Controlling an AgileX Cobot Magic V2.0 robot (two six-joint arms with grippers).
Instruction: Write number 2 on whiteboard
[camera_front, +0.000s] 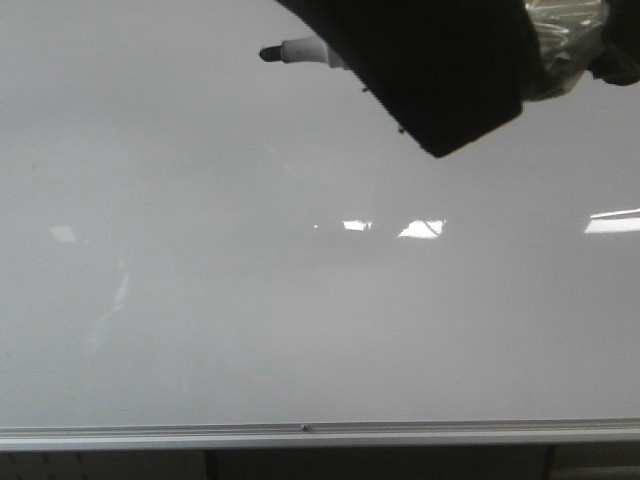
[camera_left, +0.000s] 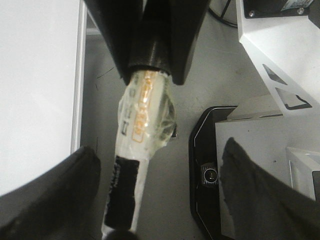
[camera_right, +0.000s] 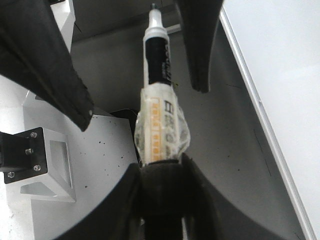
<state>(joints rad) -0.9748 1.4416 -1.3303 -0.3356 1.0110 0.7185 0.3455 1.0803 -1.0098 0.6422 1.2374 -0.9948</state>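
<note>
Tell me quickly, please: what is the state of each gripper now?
Left gripper: open, holding nothing.
Right gripper: closed on the marker.

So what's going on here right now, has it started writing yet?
Not yet. The right claw is shut on a tape-wrapped marker. The left claw is open, with its fingers on either side of the marker's front end and not gripping it. The whiteboard shows only light reflections, and no number 2 is visible on it.
</note>
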